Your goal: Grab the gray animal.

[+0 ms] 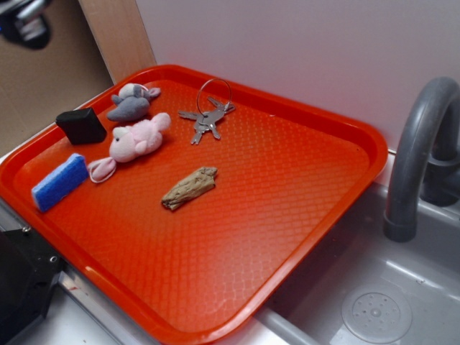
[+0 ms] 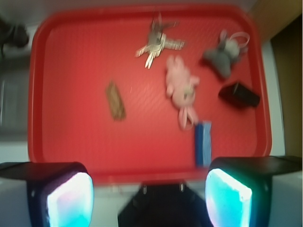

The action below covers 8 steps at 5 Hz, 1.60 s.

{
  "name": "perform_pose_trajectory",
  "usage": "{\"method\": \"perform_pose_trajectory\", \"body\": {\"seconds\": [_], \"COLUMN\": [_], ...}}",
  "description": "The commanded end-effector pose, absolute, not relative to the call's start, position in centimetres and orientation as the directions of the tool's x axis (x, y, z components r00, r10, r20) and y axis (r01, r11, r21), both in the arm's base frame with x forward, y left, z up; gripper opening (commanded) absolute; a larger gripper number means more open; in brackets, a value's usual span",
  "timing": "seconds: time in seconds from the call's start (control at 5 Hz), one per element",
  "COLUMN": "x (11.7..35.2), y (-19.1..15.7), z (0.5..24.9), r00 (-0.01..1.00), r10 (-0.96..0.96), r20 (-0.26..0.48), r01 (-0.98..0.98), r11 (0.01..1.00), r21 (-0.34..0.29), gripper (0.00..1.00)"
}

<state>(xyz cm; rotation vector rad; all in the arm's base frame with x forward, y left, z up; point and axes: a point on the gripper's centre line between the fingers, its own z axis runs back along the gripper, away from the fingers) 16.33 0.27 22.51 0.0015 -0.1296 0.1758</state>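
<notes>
Gripper (image 2: 149, 194) appears along the bottom edge of the wrist view, both pads (image 2: 70, 201) glowing pale blue-white, spread wide apart with nothing between them; it hangs above the near rim of the tray and holds nothing. Exterior view shows only a blurred dark part of the arm in the upper left corner.

Gray animal (image 1: 129, 104) lies in the upper left of the red tray (image 1: 287, 215) in the exterior view, close to the far rim, its paler head toward the rim. Wrist view places it at upper right (image 2: 221, 56), image soft.

Pink plush (image 1: 138, 140) lies just below the gray animal, near but apparently not touching. Black block (image 1: 82, 125) sits to the left of both. Blue sponge (image 1: 60, 182) lies at the tray's left edge, lower down. Keys (image 1: 205, 118) on a ring rest right of the gray animal. Brown fragment (image 1: 189, 188), material not identifiable, lies near the tray's centre.

Gray faucet (image 1: 417, 158) and sink basin (image 1: 374, 309) occupy the right side.
</notes>
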Motion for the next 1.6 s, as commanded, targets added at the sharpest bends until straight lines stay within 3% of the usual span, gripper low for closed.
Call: {"method": "perform_pose_trajectory", "body": {"seconds": [0.0, 0.4, 0.6, 1.0, 1.2, 1.4], "x": [22.3, 24.3, 24.7, 27.7, 29.1, 28.6], "y": [7.1, 12.9, 14.0, 15.5, 16.1, 16.7], "z": [22.2, 18.7, 16.3, 10.5, 8.2, 6.5], "r00": [0.865, 0.792, 0.780, 0.764, 0.769, 0.800], "r10": [0.415, 0.530, 0.538, 0.551, 0.561, 0.571], "r20": [0.283, 0.303, 0.321, 0.336, 0.306, 0.184], "r01": [-0.437, -0.573, -0.590, -0.615, -0.618, -0.596], "r11": [0.899, 0.817, 0.802, 0.780, 0.774, 0.792], "r21": [0.017, 0.070, 0.089, 0.118, 0.133, 0.131], "gripper": [1.00, 1.00, 1.00, 1.00, 1.00, 1.00]}}
